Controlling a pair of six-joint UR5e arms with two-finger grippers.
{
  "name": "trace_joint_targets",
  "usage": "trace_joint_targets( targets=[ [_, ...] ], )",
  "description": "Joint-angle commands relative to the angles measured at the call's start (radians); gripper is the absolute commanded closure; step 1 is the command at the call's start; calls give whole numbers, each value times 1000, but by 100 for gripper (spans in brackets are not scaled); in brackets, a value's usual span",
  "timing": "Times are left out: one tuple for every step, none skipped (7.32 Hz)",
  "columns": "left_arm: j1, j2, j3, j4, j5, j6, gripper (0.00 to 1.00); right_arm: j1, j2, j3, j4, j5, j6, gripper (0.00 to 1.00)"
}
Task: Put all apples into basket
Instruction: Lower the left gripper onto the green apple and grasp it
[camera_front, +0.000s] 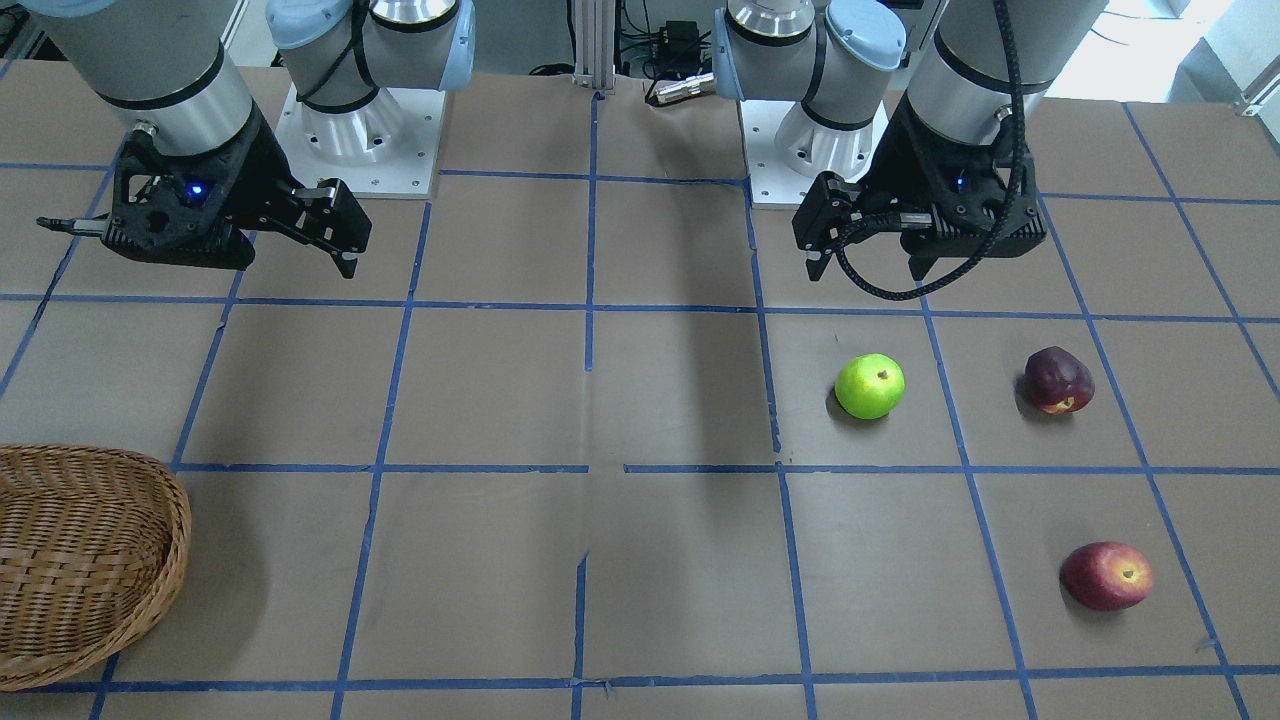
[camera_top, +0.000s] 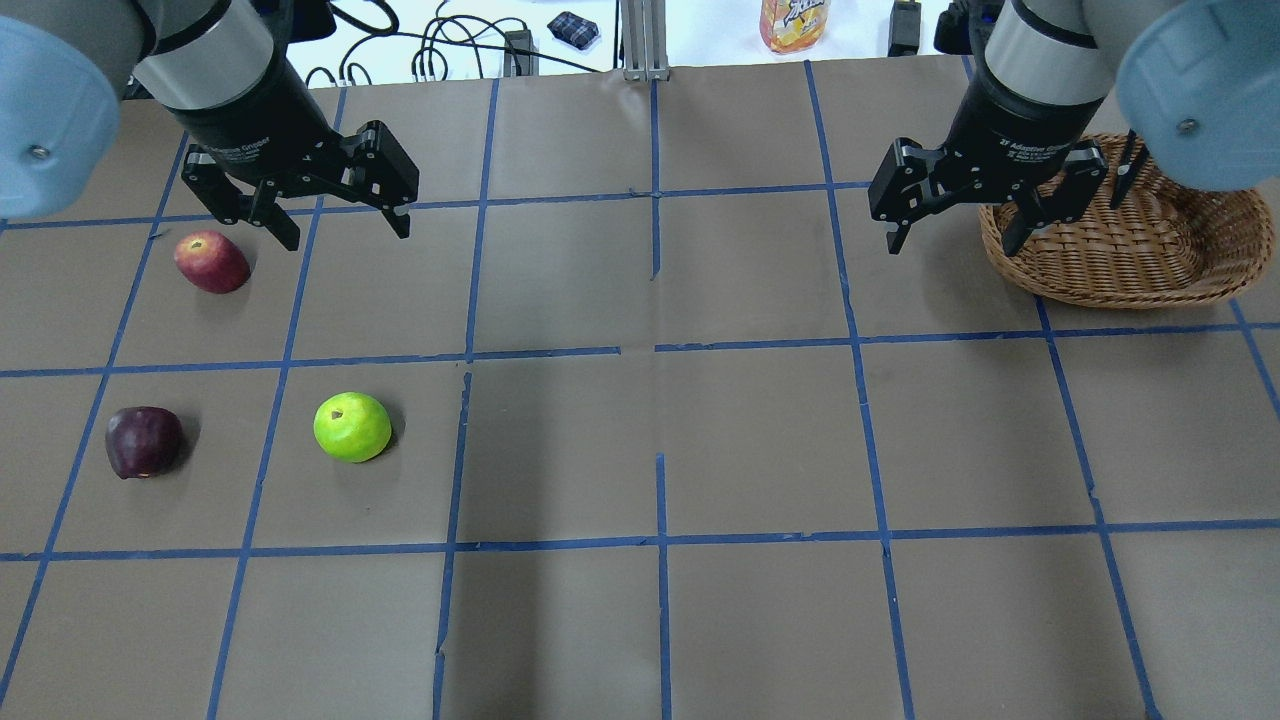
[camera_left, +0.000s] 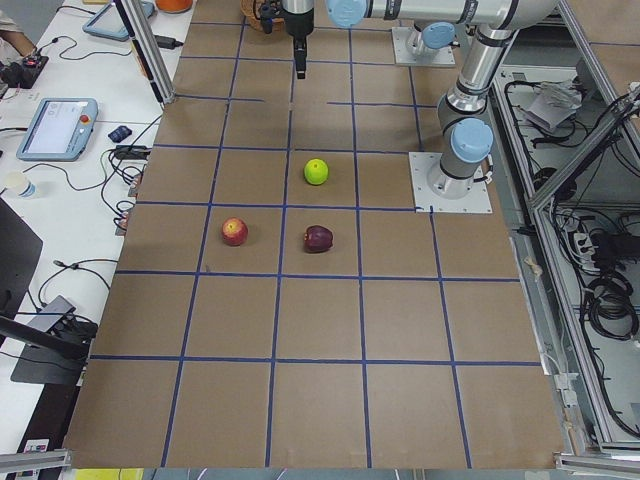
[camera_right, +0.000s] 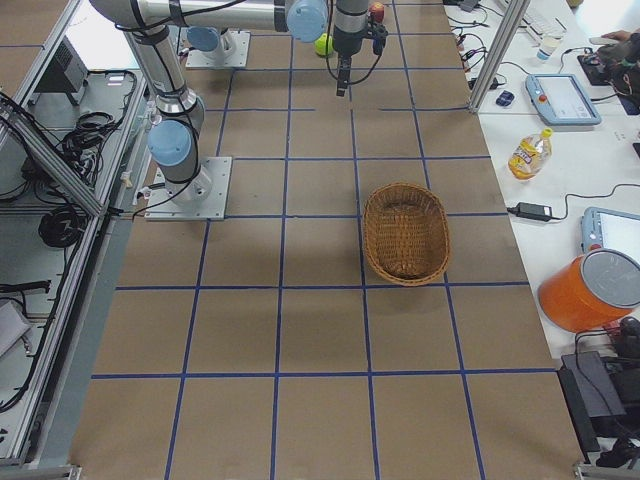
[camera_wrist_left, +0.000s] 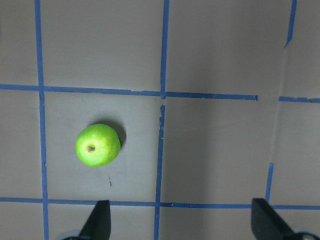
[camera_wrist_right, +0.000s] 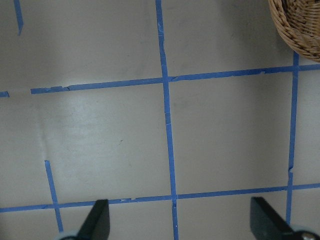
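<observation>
Three apples lie on the table's left half: a lime green apple (camera_top: 350, 427) (camera_front: 869, 386), a dark maroon apple (camera_top: 143, 441) (camera_front: 1057, 380) and a red apple (camera_top: 211, 261) (camera_front: 1106, 576). The wicker basket (camera_top: 1130, 290) (camera_front: 170, 560) stands at the far right. My left gripper (camera_top: 346, 232) is open and empty, above the table, beside the red apple and near the green one. The left wrist view shows the green apple (camera_wrist_left: 97, 145) ahead of its fingers. My right gripper (camera_top: 950, 243) is open and empty, just left of the basket, whose rim (camera_wrist_right: 300, 25) shows in the right wrist view.
The table is brown board marked into squares with blue tape. Both robot bases (camera_front: 360, 140) stand at the robot's edge of the table. An orange bottle (camera_top: 795, 22) and cables lie beyond the far edge, off the table.
</observation>
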Motion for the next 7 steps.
trace_joint_targets(
  targets=[
    [2, 5, -3, 7, 1, 1, 0, -1, -2, 13, -3, -2, 2, 0],
    [5, 7, -6, 1, 1, 13, 0, -1, -2, 13, -2, -3, 2, 0],
    [20, 2, -47, 7, 1, 112, 0, -1, -2, 13, -3, -3, 2, 0],
    [52, 1, -133, 70, 1, 172, 0, -2, -2, 13, -3, -2, 2, 0],
    [116, -4, -238, 212, 3, 202, 0, -1, -2, 13, -3, -3, 0, 0],
    [171, -7, -343, 306, 3, 280, 0, -2, -2, 13, -3, -3, 0, 0],
    [202, -9, -420, 374, 4, 327, 0, -1, -2, 13, -3, -3, 0, 0]
  ],
)
